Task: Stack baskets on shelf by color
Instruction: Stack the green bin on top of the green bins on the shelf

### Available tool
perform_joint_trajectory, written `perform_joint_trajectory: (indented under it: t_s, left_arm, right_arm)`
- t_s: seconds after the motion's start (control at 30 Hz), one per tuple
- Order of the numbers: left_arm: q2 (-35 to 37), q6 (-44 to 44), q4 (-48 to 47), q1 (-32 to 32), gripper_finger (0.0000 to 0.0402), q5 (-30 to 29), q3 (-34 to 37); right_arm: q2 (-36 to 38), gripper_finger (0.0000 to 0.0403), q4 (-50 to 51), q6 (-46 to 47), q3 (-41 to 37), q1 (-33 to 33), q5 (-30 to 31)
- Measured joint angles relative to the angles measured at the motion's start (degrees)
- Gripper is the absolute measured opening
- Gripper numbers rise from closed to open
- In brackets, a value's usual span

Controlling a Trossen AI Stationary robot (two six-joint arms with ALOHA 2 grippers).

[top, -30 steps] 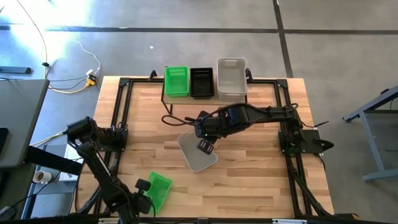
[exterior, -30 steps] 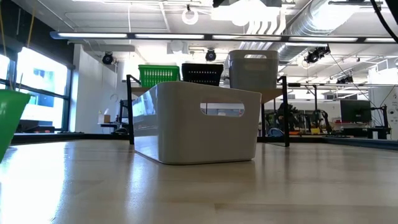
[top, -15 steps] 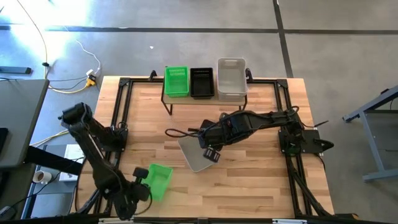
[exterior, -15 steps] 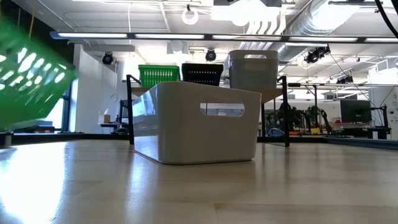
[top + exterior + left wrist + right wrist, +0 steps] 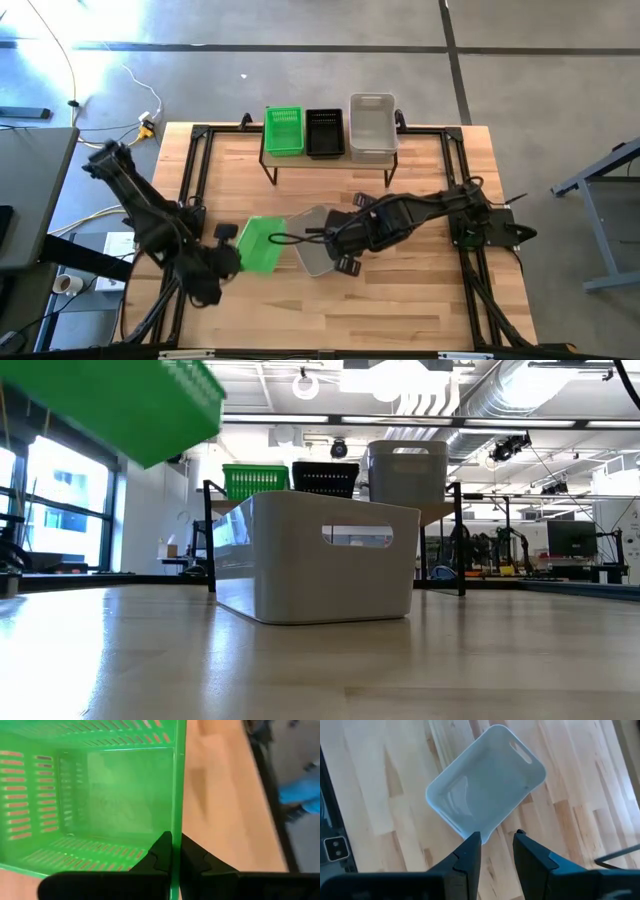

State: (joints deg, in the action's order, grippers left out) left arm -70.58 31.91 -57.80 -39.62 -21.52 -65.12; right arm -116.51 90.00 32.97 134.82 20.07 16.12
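green basket [image 5: 262, 244] hangs lifted, its rim pinched by the left gripper [image 5: 175, 851]; right gripper [image 5: 497, 851], fingers spread, hovers over the pale grey basket [image 5: 312, 241] on the table [image 5: 420, 290]

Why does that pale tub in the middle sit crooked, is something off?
The grey basket lies skewed on the table, unlike the three squared up on the shelf. The right tool hovers open above it. The left tool holds a green basket aloft.
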Motion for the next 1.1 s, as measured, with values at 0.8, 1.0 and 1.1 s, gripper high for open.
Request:
perform_joint_trajectory:
  t_s: [0.8,1.0,1.1]
  left_arm:
    - [9.7,-35.6,-4.2,38.9,0.0000,-6.1,-8.6]
    - [8.6,-44.4,-3.4,49.3,0.0000,-4.0,-11.2]
    - [7.3,-47.2,-3.2,53.8,0.0000,-1.4,-13.0]
  right_arm:
    - [0.0,0.0099,0.0,-4.9,0.0,-5.5,0.3]
    - [0.0,0.0099,0.0,-4.8,0.0,-8.1,0.3]
    - [0.0,0.0099,0.0,-4.9,0.0,-9.3,0.2]
